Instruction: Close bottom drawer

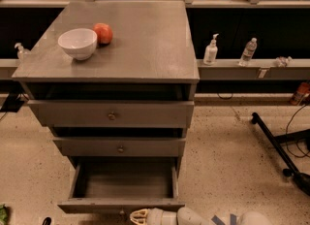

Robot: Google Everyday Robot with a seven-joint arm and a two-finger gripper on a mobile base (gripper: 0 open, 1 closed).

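Observation:
The bottom drawer (123, 183) of the grey cabinet stands pulled out, its plain boxy interior empty. Its narrow front panel (121, 205) lies at the bottom of the view, with the small knob (122, 214) just below it. My gripper (137, 216) with pale yellowish fingertips sits at the bottom edge, right beside the knob and touching or nearly touching the front panel. The white arm (193, 216) runs off to the right behind it. The middle drawer (119, 147) and top drawer (111, 114) above are pushed in.
A white bowl (77, 43) and a red apple (102, 33) sit on the cabinet top (145, 40). Bottles (210, 50) stand on a ledge to the right. A black stand's legs (278, 146) lie on the speckled floor at right.

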